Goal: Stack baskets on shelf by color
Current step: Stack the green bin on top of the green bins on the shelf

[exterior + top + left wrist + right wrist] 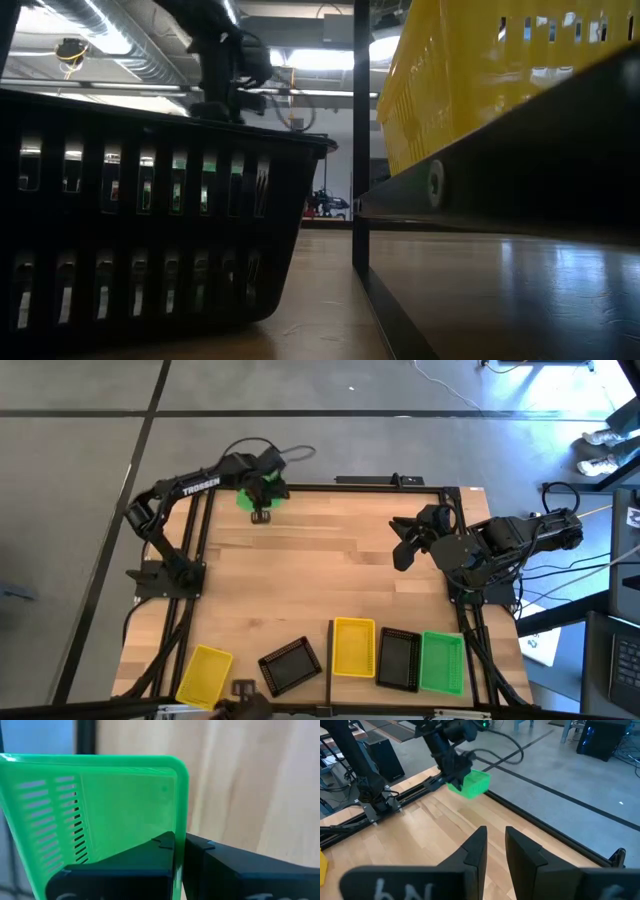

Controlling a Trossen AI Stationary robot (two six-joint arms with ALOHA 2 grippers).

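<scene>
Your left gripper [180,852] is clamped on the side wall of a green basket [100,805]; in the left wrist view the two dark fingers [225,870] pinch the thin plastic rim between them. In the high view this green basket [262,495] sits at the far edge of the tabletop [330,570], on the left arm's side, and the right wrist view shows it tilted and clear of the wood. Your right gripper [495,847] holds nothing: its fingers stand slightly apart above bare planks, with the right arm [500,545] waiting at its own side of the table. At the near edge, a yellow basket [352,647], a black basket [398,658] and a second green basket [441,661] rest side by side on the shelf. A second yellow basket [205,675] and a second black basket [290,665] lie loose beside it on the tabletop. Judge the step in hand as carrying the held basket across to its green partner. Expect these faults. The grip takes only one thin lattice wall, so the basket may pivot or slip during a fast traverse. The hanging corner may strike the tabletop if you carry too low. On arrival, a tilted basket may catch the black basket beside the target or seat crooked, and a crooked stack may slide when released.
</scene>
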